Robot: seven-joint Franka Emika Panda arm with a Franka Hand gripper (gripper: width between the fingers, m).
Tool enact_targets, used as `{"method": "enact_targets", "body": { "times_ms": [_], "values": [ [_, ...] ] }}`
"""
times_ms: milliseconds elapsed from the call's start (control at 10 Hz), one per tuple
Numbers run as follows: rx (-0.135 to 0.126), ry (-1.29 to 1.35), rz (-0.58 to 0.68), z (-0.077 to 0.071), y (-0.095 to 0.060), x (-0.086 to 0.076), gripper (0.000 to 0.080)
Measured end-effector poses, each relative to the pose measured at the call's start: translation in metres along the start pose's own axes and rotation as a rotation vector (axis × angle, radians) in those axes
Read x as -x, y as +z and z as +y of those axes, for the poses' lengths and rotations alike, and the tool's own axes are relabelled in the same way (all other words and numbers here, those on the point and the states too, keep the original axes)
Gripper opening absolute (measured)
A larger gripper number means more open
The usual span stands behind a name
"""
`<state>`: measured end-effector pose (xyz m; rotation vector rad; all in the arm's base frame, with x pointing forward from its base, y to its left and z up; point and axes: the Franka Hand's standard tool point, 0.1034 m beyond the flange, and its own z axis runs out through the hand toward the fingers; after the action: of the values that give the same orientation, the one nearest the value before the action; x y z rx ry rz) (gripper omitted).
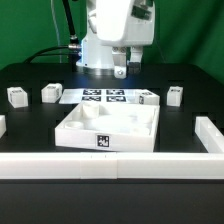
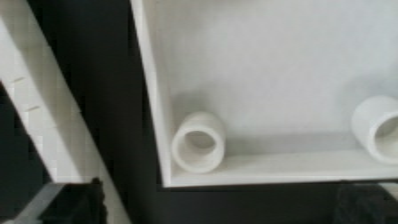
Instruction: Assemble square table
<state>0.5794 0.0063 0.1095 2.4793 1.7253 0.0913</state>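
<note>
The square table's top, a white slab [image 1: 108, 128] with a raised rim and a black-and-white tag on its front face, lies in the middle of the black table. Up close, the wrist view shows the slab [image 2: 267, 80] with two round corner sockets [image 2: 199, 140]. Small white tagged legs stand behind it: two at the exterior view's left [image 1: 16, 96] [image 1: 50, 93] and two at its right [image 1: 148, 98] [image 1: 175, 95]. My gripper [image 1: 126, 64] hangs above the slab's right side, touching nothing. Its dark fingers [image 2: 54, 205] stand wide apart, so the gripper [image 2: 217, 208] is open and empty.
The marker board [image 1: 105, 96] lies flat behind the slab. A long low white wall [image 1: 110, 165] runs along the front, with a side arm on the right [image 1: 210, 130]. A strip of that wall [image 2: 45, 110] shows beside the slab in the wrist view.
</note>
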Motion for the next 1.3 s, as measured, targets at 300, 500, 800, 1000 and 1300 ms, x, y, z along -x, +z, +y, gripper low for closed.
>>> {"method": "enact_targets", "body": {
  "times_ms": [300, 500, 800, 1000, 1300],
  "values": [
    [0.001, 0.005, 0.001, 0.002, -0.001, 0.0, 0.065],
    [-0.006, -0.002, -0.004, -0.002, 0.003, 0.002, 0.065],
    [-0.081, -0.009, -0.029, -0.053, 0.035, 0.02, 0.065],
    [-0.11, 0.0, -0.038, -0.067, 0.046, 0.016, 0.065],
    [-0.107, 0.001, -0.037, -0.065, 0.046, 0.017, 0.065]
  ]
}}
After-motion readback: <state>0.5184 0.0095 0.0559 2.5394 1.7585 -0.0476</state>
